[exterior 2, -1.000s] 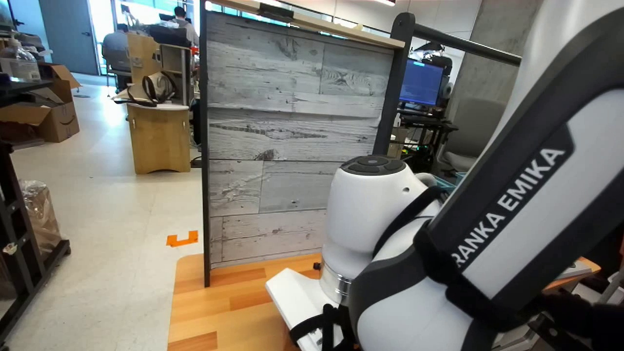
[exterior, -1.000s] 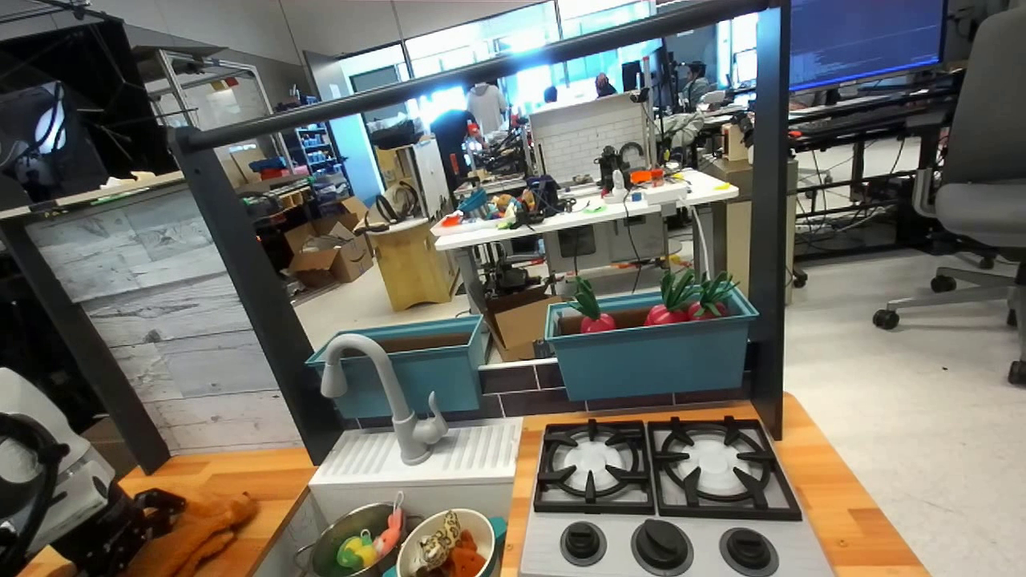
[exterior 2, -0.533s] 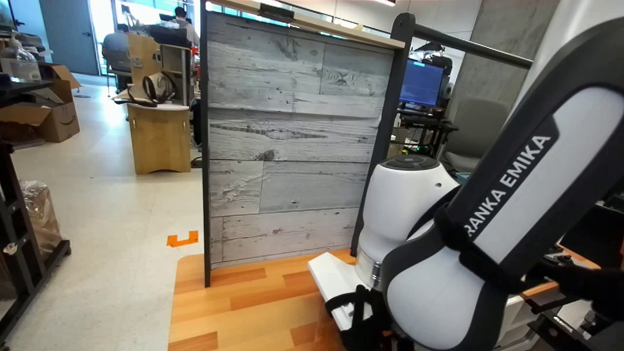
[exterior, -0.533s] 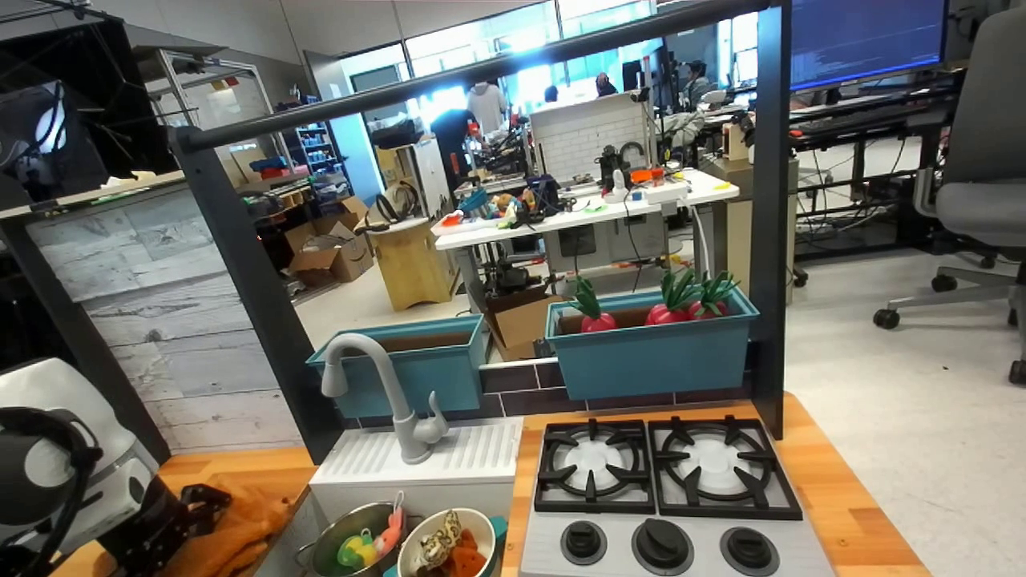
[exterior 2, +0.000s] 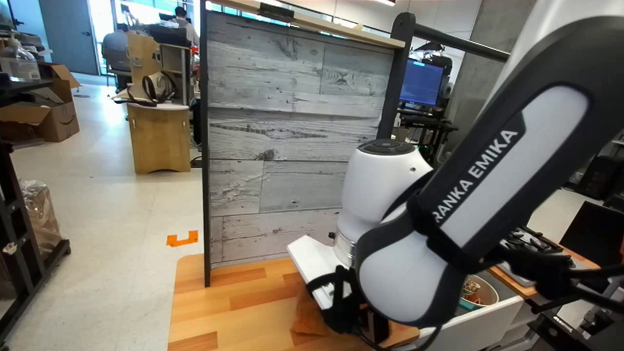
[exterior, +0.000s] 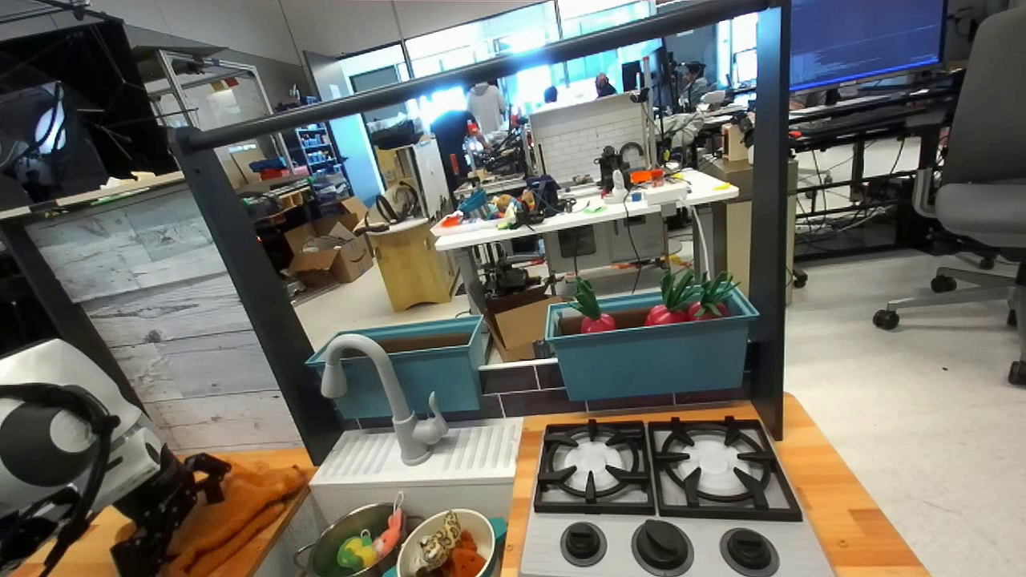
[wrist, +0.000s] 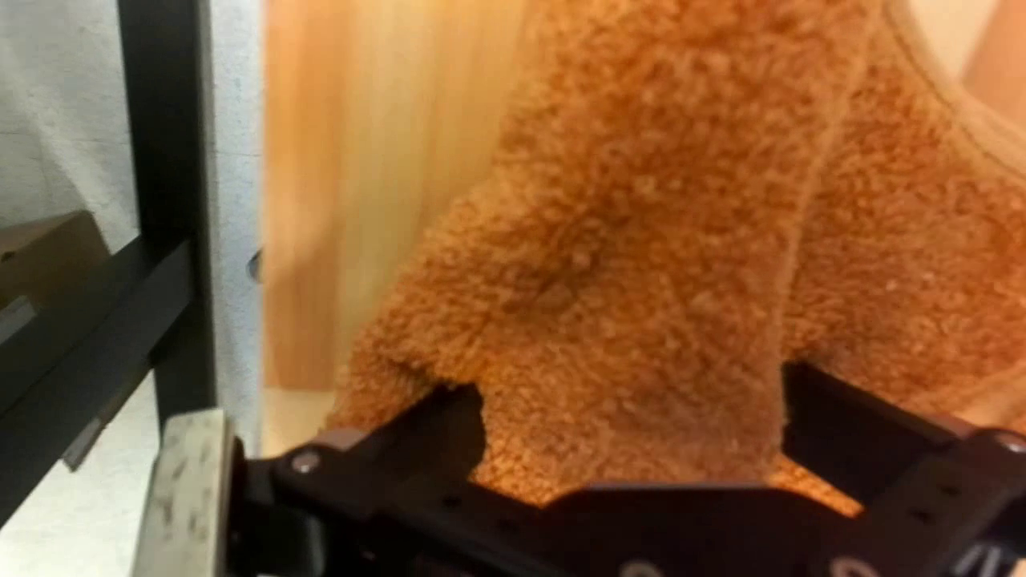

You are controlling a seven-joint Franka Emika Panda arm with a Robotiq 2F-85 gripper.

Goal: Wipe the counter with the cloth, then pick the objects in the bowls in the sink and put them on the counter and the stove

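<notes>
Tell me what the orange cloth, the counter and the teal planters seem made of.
Orange cloth: fuzzy, terry-like fabric, by its short pile.
Counter: smooth wood or printed laminate; its plank pattern fits either.
Teal planters: probably satin plastic, by their even colour and thin rims; painted metal is possible.

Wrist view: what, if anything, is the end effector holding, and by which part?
Nothing is held: the end effector is wide open against the orange cloth, pinching no part of it.
</notes>
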